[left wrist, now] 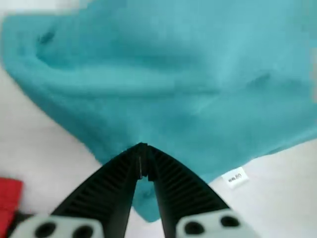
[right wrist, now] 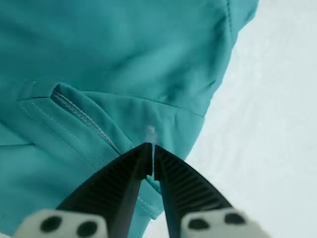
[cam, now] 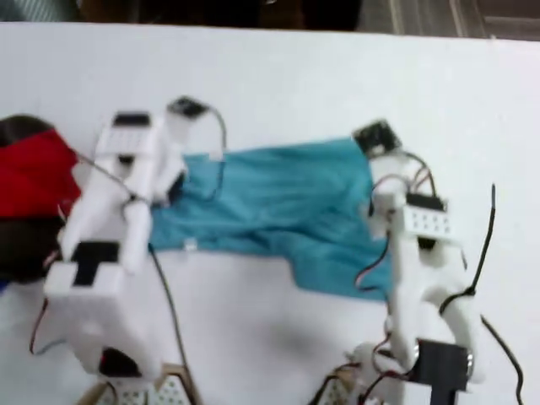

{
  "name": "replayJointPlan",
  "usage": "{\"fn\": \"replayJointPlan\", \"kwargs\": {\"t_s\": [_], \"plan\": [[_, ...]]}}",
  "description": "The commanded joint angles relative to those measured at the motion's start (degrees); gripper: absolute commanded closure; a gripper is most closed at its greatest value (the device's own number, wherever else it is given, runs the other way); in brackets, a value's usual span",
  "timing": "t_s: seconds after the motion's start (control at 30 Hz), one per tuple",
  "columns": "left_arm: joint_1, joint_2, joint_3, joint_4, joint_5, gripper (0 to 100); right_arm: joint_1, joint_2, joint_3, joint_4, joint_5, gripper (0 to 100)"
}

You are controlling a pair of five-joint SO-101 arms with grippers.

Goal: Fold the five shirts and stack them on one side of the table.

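High view: teal shirt (cam: 278,202) lies rumpled in the middle of the table (cam: 295,76) between both arms, left gripper (left wrist: 142,148) closed and empty above its edge by the white tag (left wrist: 235,177), right gripper (right wrist: 151,148) closed and empty above a hem fold, red shirt (cam: 34,173) heaped at the table's left edge

The crumpled teal fabric shirt (left wrist: 168,74) lies spread over the white tabletop (left wrist: 39,144). The left gripper (left wrist: 142,154) has its ribbed black fingers (left wrist: 111,181) pressed together at the shirt's near edge, with teal cloth below them. A small white label (left wrist: 235,177) lies just beside that edge. A piece of red cloth (left wrist: 9,198) sits apart from the shirt.
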Motion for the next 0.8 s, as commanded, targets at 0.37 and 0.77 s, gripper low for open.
{"fn": "replayJointPlan", "kwargs": {"t_s": [0.37,0.77], "plan": [[-8.7,-11.52,21.49,-16.35,-1.76,97,-9.8,-3.3,2.11,16.31,1.85,97.8],[-8.09,-11.87,27.12,-22.59,-2.46,97,-13.05,-18.51,2.2,9.19,-0.09,97.8]]}}
